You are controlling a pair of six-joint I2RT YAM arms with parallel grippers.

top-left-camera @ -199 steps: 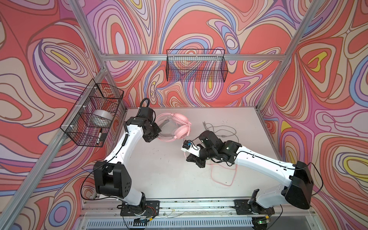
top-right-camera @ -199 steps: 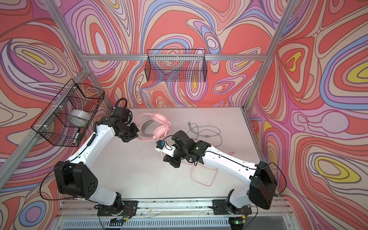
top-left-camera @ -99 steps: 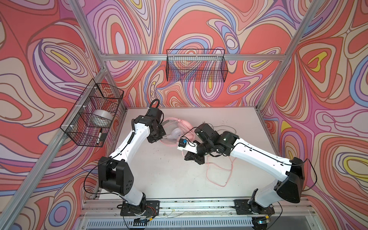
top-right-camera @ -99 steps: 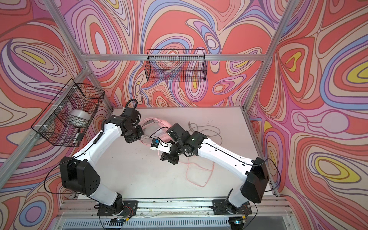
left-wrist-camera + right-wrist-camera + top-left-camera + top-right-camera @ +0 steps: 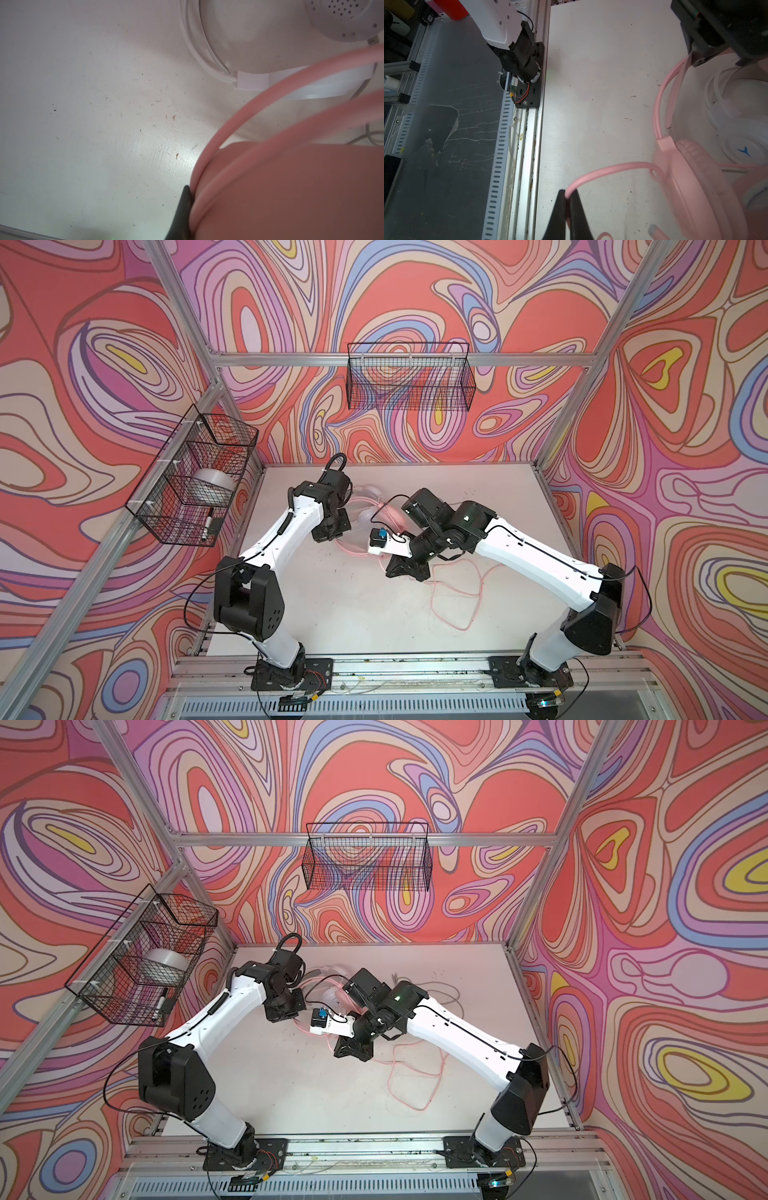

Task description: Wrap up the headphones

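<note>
The pink headphones point(image 5: 691, 187) hang from their headband point(image 5: 662, 108), which my left gripper point(image 5: 699, 56) is shut on. In the left wrist view the pink headband's broad strap fills one corner, pressed against one black finger point(image 5: 182, 212). My right gripper point(image 5: 568, 193) is shut on the pink cable point(image 5: 612, 167) close to one ear cup. In both top views the arms meet mid-table, left gripper point(image 5: 332, 531) beside right gripper point(image 5: 405, 570), and hide most of the headset. Loose pink cable point(image 5: 457, 597) trails on the table. The white headphones point(image 5: 745, 149) lie just behind.
A wire basket point(image 5: 409, 377) hangs on the back wall. Another basket point(image 5: 166, 497) on the left wall holds a tape roll point(image 5: 214, 485) and a marker. The grey cable point(image 5: 453, 994) lies behind the right arm. An aluminium rail point(image 5: 374, 668) runs along the table's front edge.
My left gripper has turned the pink headphones a little. The right arm has risen a little, and the loose pink cable loop has been dragged left.
</note>
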